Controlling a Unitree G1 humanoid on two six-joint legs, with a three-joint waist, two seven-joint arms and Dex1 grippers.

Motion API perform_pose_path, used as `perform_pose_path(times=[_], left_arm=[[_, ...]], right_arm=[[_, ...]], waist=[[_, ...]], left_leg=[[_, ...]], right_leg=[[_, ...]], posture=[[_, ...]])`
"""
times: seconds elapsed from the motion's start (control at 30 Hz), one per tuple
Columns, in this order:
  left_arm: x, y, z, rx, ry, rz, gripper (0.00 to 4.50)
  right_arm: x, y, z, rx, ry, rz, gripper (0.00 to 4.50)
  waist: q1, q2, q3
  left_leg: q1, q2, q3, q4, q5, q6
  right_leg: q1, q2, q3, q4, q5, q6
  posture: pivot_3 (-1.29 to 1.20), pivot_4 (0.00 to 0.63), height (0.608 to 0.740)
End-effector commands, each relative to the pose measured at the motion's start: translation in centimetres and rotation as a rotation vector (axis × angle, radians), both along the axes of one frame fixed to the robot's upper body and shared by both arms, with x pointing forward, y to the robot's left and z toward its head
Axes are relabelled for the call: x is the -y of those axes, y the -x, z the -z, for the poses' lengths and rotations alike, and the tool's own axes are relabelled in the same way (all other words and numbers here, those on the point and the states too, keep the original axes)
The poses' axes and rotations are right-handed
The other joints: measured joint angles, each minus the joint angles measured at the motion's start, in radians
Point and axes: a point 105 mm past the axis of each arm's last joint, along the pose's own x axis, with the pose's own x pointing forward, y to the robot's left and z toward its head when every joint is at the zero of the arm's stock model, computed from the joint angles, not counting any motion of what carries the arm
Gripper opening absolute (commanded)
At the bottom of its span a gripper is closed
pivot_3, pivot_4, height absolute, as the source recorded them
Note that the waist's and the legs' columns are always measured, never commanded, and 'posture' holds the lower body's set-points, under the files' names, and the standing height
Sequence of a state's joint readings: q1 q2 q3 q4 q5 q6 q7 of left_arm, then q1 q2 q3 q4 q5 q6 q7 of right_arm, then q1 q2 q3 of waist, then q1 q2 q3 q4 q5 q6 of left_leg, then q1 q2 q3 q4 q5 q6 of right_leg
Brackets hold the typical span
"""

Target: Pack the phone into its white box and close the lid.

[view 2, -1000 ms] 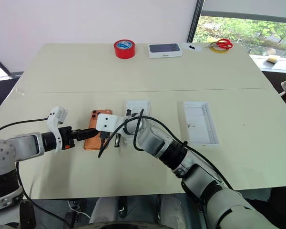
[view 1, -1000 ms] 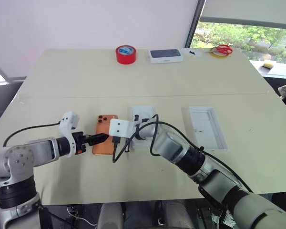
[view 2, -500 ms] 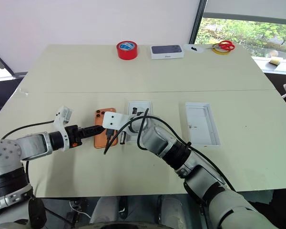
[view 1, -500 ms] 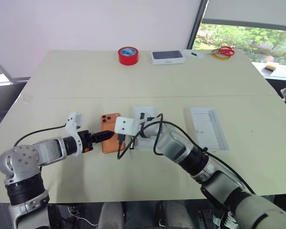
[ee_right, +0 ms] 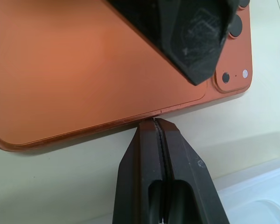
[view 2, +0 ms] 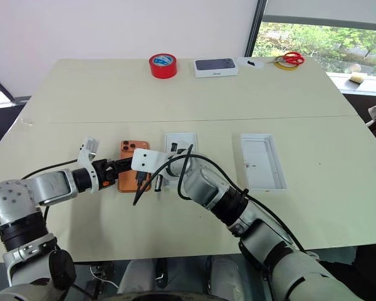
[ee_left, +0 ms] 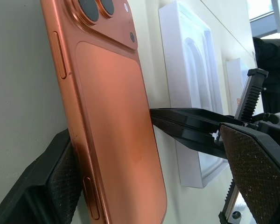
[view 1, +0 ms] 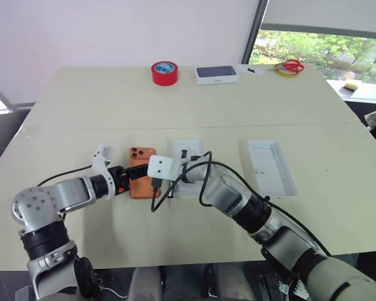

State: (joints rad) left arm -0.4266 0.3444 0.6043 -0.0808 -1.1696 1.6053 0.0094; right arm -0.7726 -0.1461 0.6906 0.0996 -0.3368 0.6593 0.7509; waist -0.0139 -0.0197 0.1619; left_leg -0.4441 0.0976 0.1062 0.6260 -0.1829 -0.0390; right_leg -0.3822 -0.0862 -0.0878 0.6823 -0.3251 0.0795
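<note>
1. The desk (view 1: 238, 100) carries the packing job in its near half. At its 12 o'clock edge sit a red tape roll (view 1: 164, 71) and a closed dark-topped box (view 1: 217, 74).
2. The white box's lid, judged to be the open tray toward 4 o'clock of the desk's middle, lies empty and well apart from the phone.
3. The white box's base with an oval recess lies just beside the phone, at its 3 o'clock.
4. The phone (view 1: 143, 164) lies back-up on the desk toward 8 o'clock of the middle, with its lens cluster at the 12 o'clock end. It is not yet packed.
5. The left hand (view 1: 130, 176) has pushed in from 9 o'clock over the past second. It then nosed at the phone's long edge; now its fingers are spread wide, one on each side of the copper body. The grip looks about to be taken.
6. The right hand (ee_right: 155, 126) has held its post, fingers pressed together with the tip against the phone's 3 o'clock edge, seemingly bracing it.
7. No brand or writing can be read. The phone's back shows no logo, and the small print on the closed box is too fine to make out.
</note>
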Motion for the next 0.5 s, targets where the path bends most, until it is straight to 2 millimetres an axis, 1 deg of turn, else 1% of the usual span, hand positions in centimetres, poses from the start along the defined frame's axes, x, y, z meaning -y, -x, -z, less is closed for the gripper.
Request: perform_pose_path(times=[0.03,0.07,0.1,0.13,0.17,0.2,0.3,0.47,0.5], left_arm=[[-0.3,0.0,0.0,-0.011,-0.003,-0.006,4.48],[-0.5,0.0,0.0,-0.011,-0.007,-0.014,4.48],[-0.6,0.0,0.0,-0.012,-0.010,-0.018,3.97],[-0.7,0.0,0.0,-0.012,-0.011,-0.020,3.72],[-0.8,0.0,0.0,-0.014,-0.009,-0.020,3.28],[-0.8,0.0,0.0,-0.015,-0.006,-0.020,2.73],[-0.9,-0.1,-0.1,-0.019,0.010,-0.030,2.73],[-1.3,-0.1,-0.1,-0.026,0.041,-0.050,2.73],[-1.3,-0.1,-0.1,-0.028,0.048,-0.055,2.19]], right_arm=[[-0.8,0.8,-0.2,0.001,-0.016,-0.040,0.00],[-0.8,0.8,-0.2,0.001,-0.015,-0.039,0.00],[-0.8,0.8,-0.2,0.002,-0.015,-0.038,0.00],[-0.7,0.8,-0.2,0.002,-0.015,-0.038,0.00],[-0.7,0.8,-0.3,0.003,-0.016,-0.036,0.00],[-0.6,0.7,-0.3,0.004,-0.018,-0.034,0.00],[-0.4,0.6,-0.7,0.013,-0.026,-0.026,0.00],[0.2,0.2,-2.2,0.039,-0.066,0.000,0.00],[0.4,0.1,-2.6,0.044,-0.082,0.008,0.00]], waist=[[0.000,0.000,0.000],[-0.001,0.000,0.000],[-0.002,0.000,0.000],[-0.002,0.000,0.000],[-0.003,0.000,0.000],[-0.003,-0.001,0.000],[-0.002,-0.001,0.001],[-0.003,-0.002,0.001],[-0.002,-0.002,0.002]], left_leg=[[0.000,0.000,0.000,0.000,0.000,0.000],[0.000,0.000,0.000,0.000,0.000,0.000],[0.000,0.000,0.000,0.000,0.000,0.000],[0.000,0.000,0.000,0.000,0.000,0.000],[0.000,0.000,0.000,-0.001,0.000,0.000],[0.000,0.000,0.000,-0.001,0.000,0.000],[-0.002,0.000,0.001,-0.002,0.000,0.000],[-0.002,0.000,0.001,-0.003,0.001,-0.001],[-0.002,0.000,0.001,-0.003,0.001,-0.001]], right_leg=[[0.000,0.000,0.000,0.000,0.000,0.000],[0.000,0.000,0.000,0.000,0.000,0.000],[0.000,0.000,0.000,0.000,0.000,0.000],[-0.001,0.000,0.000,0.000,0.000,0.000],[-0.001,0.000,0.000,0.000,0.000,0.000],[-0.001,0.000,0.000,0.000,0.000,0.000],[-0.003,0.000,0.000,0.000,0.000,0.000],[-0.004,0.000,0.000,0.000,0.000,0.000],[-0.005,0.000,0.000,0.000,0.000,0.000]], posture=[[0.00,0.150,0.730],[0.00,0.150,0.730],[0.00,0.150,0.730],[0.00,0.150,0.730],[0.00,0.150,0.730],[0.00,0.150,0.730],[0.00,0.150,0.730],[0.00,0.150,0.730],[0.00,0.150,0.730]])
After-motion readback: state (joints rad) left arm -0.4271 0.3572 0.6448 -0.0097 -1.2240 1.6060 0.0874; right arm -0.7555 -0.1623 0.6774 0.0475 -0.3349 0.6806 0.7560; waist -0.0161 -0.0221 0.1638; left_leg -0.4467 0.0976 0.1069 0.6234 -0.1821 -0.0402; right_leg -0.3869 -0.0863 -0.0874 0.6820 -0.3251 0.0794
